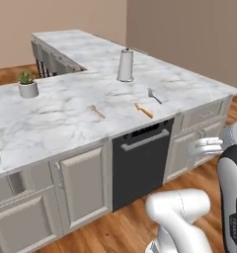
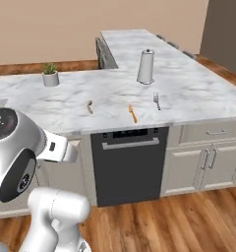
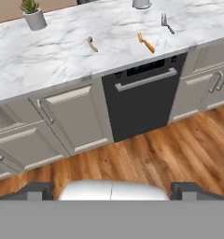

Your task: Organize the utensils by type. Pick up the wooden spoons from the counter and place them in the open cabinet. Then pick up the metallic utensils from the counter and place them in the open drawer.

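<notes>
Arm's folded low in front of the island, hand well back from the counter [image 1: 66, 106] and looking across wood floor at the base units. Gripper [image 3: 112, 190] tips sit wide apart, nothing between. Lettering on forearm too blurry to read. On the marble near the front edge, above the dishwasher [image 2: 130, 162]: tan wooden spoon [image 1: 97, 111], orange fork [image 1: 143, 110], grey steel fork [image 1: 154, 96]. Paper towel roll [image 1: 125, 65] behind.

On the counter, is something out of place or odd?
Yes, mildly. Three utensils lie loose and apart on the counter above the dishwasher: a tan spoon, an orange fork and a grey fork. The plant pot and paper towel roll stand upright. Nothing is spilled.
</notes>
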Available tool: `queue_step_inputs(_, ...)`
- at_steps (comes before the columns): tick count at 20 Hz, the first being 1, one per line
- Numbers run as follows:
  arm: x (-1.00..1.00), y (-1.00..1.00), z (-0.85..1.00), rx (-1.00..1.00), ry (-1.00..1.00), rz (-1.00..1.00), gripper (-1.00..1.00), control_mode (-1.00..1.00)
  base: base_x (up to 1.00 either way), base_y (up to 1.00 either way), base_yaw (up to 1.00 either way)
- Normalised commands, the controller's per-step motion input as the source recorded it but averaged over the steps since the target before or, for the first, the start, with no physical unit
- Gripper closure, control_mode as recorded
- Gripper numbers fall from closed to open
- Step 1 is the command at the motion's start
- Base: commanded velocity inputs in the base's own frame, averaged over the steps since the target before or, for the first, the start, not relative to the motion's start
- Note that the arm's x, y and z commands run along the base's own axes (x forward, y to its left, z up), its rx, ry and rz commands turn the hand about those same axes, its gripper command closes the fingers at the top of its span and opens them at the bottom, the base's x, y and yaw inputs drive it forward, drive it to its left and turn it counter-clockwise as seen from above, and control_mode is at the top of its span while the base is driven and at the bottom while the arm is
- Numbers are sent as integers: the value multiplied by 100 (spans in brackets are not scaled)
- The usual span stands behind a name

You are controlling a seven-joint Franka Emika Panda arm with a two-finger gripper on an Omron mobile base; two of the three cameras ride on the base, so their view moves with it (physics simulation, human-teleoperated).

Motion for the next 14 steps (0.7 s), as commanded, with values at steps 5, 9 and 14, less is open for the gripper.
queue_step_inputs(5, 0, 0, 0, 0, 0, 0, -100, 100, 82, -36, 2)
queue_step_inputs(9, 0, 0, 0, 0, 0, 0, -100, 100, 90, -2, 35)
queue_step_inputs(14, 0, 0, 0, 0, 0, 0, -100, 100, 84, -5, 35)
